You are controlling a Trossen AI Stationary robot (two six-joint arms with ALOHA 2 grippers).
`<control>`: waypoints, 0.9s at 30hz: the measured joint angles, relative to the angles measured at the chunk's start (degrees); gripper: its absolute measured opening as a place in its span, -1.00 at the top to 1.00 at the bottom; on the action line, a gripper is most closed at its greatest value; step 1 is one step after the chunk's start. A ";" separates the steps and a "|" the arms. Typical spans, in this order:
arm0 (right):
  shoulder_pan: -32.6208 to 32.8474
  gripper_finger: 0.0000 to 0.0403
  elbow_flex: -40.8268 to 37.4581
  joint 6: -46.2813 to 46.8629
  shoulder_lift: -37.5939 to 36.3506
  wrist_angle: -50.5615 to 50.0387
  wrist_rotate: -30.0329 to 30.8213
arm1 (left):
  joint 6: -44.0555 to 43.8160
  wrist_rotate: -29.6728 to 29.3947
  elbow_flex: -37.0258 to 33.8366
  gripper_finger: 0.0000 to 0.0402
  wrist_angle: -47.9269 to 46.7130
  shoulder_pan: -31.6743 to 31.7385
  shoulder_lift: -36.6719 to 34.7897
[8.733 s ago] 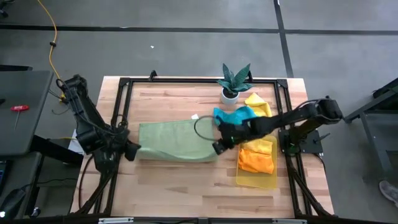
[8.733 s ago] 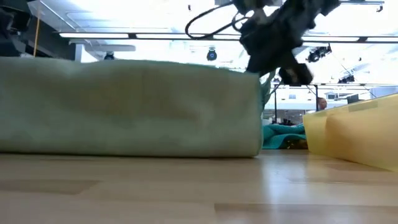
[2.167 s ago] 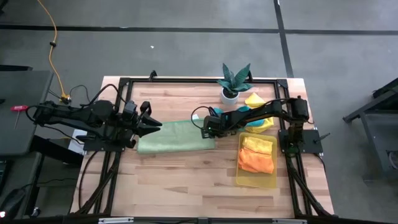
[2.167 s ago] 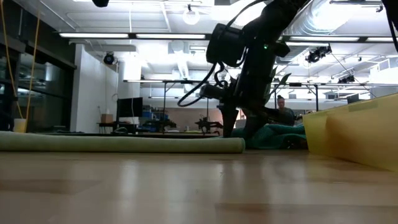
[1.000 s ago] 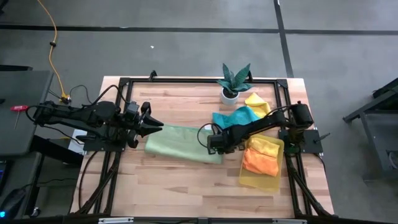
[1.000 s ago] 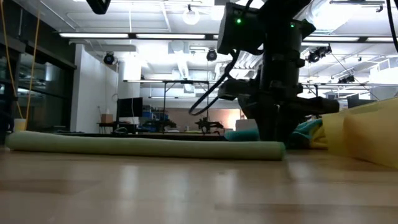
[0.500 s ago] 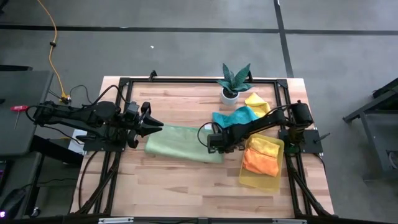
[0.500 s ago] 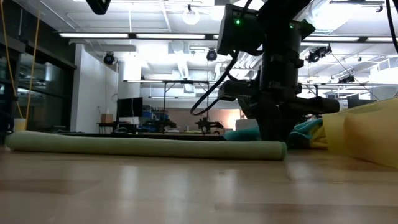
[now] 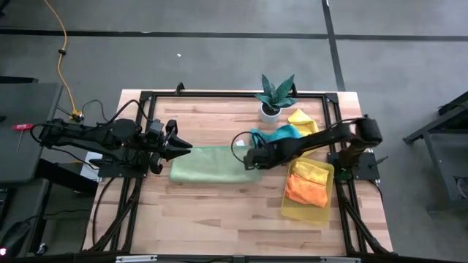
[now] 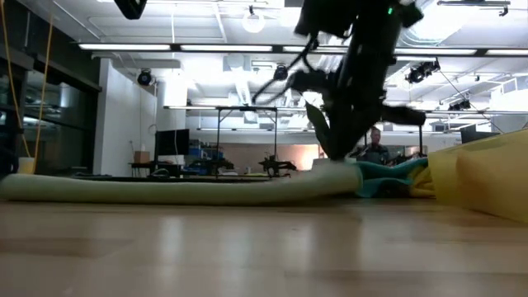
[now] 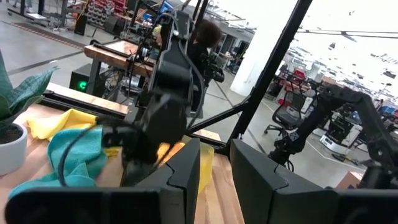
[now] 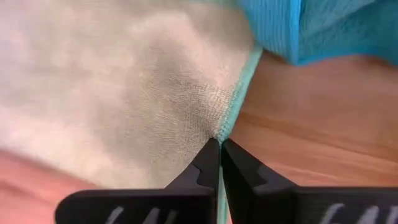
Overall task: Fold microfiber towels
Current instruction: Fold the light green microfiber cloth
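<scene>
Right gripper [image 9: 253, 158]: your fingers [image 12: 208, 163] are pressed together, pinching the pale green towel [image 9: 210, 164] at its right hem.
Pale green towel: folded, lying mid-table [image 9: 219, 208], its pinched end lifted slightly.
Teal towel [image 9: 276, 134]: bunched just beyond the pinch, toward the table's far edge.
Left gripper [image 9: 178, 146]: yours hovers over the green towel's left end, fingers [image 11: 186, 171] slightly apart, holding nothing.
Tray [image 9: 311, 210]: near the right edge, holding orange and yellow towels [image 9: 306, 183].

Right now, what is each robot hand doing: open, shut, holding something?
Left hand: open, empty, by the pale green towel.
Right hand: shut on that towel's edge.
</scene>
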 joint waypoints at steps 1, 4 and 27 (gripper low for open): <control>-0.12 1.00 0.00 -0.61 -1.27 -0.33 0.10 | 0.00 0.00 0.00 0.61 0.10 0.00 0.00; -0.46 1.00 0.04 -3.01 -4.45 -2.81 0.00 | 0.00 0.00 0.00 0.61 0.41 0.00 0.00; 0.31 1.00 0.17 -8.28 -8.27 15.42 -3.62 | -4.46 -3.23 0.02 0.61 -32.71 -0.02 10.89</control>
